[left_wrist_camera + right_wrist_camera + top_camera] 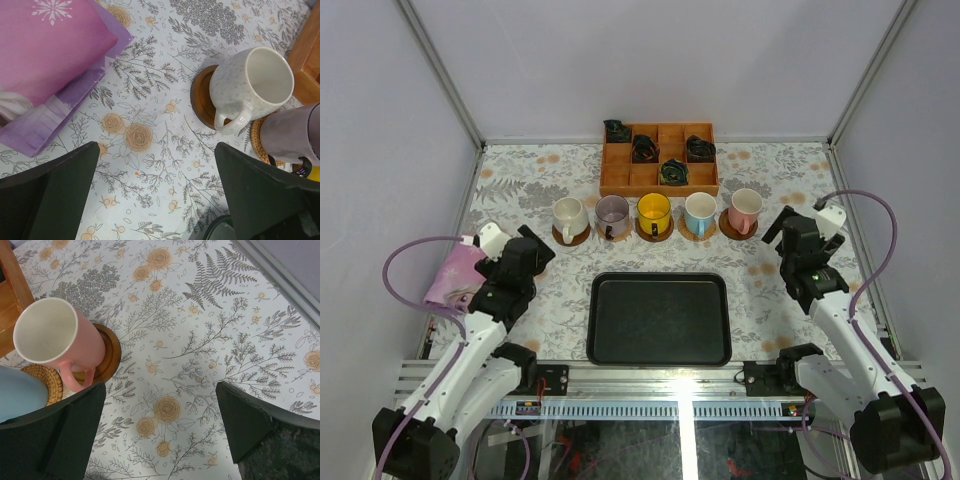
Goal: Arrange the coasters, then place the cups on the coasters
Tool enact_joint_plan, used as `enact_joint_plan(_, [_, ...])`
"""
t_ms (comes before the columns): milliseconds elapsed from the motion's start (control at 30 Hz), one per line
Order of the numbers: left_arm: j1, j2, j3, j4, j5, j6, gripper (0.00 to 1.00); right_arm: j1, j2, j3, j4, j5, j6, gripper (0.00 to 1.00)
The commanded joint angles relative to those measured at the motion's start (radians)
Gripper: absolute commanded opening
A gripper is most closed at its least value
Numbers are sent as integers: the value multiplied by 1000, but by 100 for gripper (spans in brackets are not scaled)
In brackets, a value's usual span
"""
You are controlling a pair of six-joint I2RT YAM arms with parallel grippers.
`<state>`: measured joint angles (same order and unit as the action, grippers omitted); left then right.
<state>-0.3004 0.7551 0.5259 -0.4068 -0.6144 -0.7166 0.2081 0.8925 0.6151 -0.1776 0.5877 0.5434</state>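
Five small handled cups stand upright, mouths up, in a row whose long axis runs left to right across the middle of the overhead frame, just below a wooden compartment box (616, 182). From the left they are the cream-white cup (568, 214), the mauve cup (612, 211), the yellow cup (654, 210), the light blue cup (700, 209) and the pink cup (746, 204). Each sits on its own round coaster, and the handles point roughly toward the bottom of the frame. In the left wrist view the faintly speckled cream-white cup rests on a dark brown wooden coaster (199, 95) at upper right, above and to the right of the left pincer (156, 150) and apart from it. The mauve cup beside it stands on a tan woven-looking coaster (256, 142). In the right wrist view the pink cup, pale inside, sits on a second dark brown coaster (111, 352) at the left edge, up and left of the right pincer (161, 387). Both pincers are released, jaws spread wide, grasping nothing, over the flower-printed counter (520, 190). A black rectangular tray (660, 320) lies at lower centre between the arms.
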Motion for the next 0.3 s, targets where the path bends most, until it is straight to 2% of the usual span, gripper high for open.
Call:
enact_joint_plan(0, [0, -37, -17, -5, -50, -34, 100, -4, -21, -1, -4, 0, 15, 99])
enact_joint_plan(267, [0, -66, -31, 10, -76, -41, 100, -4, -20, -3, -8, 7, 14, 99])
